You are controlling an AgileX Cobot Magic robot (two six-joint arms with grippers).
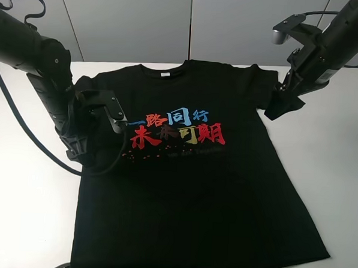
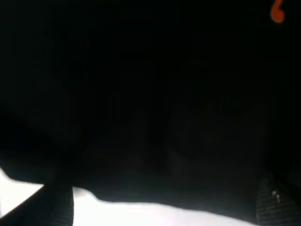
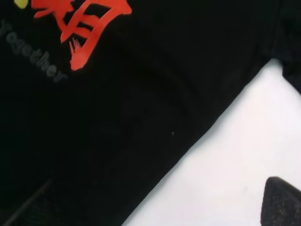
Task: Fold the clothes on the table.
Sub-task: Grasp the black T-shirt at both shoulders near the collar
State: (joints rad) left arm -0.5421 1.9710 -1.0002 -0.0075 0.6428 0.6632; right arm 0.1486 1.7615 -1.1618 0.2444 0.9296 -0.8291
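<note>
The black T-shirt (image 1: pixel 194 189) lies spread flat, front up, on the white table (image 1: pixel 25 210), with red, blue and yellow characters (image 1: pixel 179 131) on the chest and a white neck label (image 1: pixel 165 74). My left gripper (image 1: pixel 89 148) is low over the shirt's left edge below the sleeve. In the left wrist view its fingers (image 2: pixel 56 209) stand wide apart, with black cloth (image 2: pixel 150 94) filling most of the frame. My right gripper (image 1: pixel 282 106) hovers by the right sleeve and armpit, open. The right wrist view shows the shirt's side edge (image 3: pixel 188 150) and one fingertip (image 3: pixel 282 202) over bare table.
The table's back edge meets a grey panelled wall (image 1: pixel 173 19). Bare white table lies to the left (image 1: pixel 21 162) and right (image 1: pixel 339 178) of the shirt. A black cable (image 1: pixel 23 132) hangs from the left arm over the table.
</note>
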